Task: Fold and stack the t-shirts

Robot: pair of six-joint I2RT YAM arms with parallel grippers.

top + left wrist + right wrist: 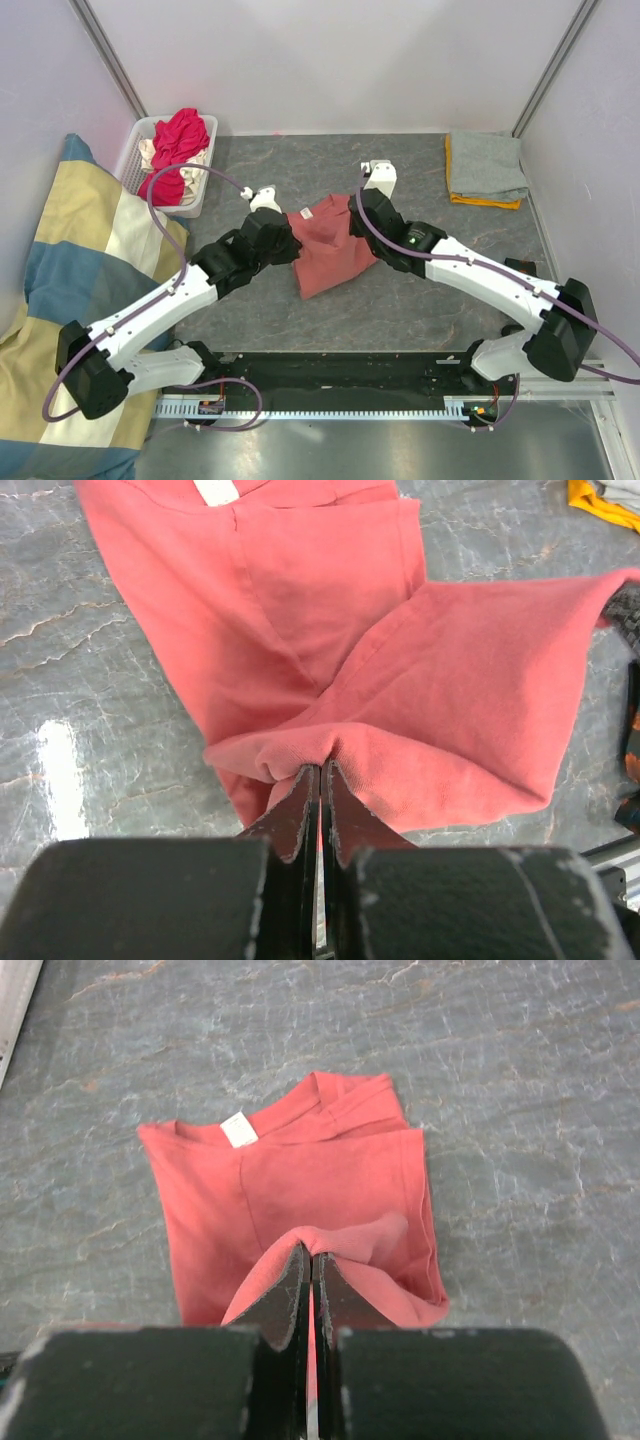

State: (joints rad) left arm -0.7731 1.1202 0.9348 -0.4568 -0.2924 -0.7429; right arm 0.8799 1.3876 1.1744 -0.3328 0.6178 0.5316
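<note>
Salmon-pink cotton t-shirt (328, 262) with a small white neck label (239, 1129) lies partly folded on the grey marbled table (420, 300), between the arms. The left gripper (320, 773) is pressed together on a bunched edge of it; the right gripper (309, 1256) pinches a lifted fold likewise. A folded grey t-shirt (487, 163) rests on an orange one (485, 202) at the far right corner
</note>
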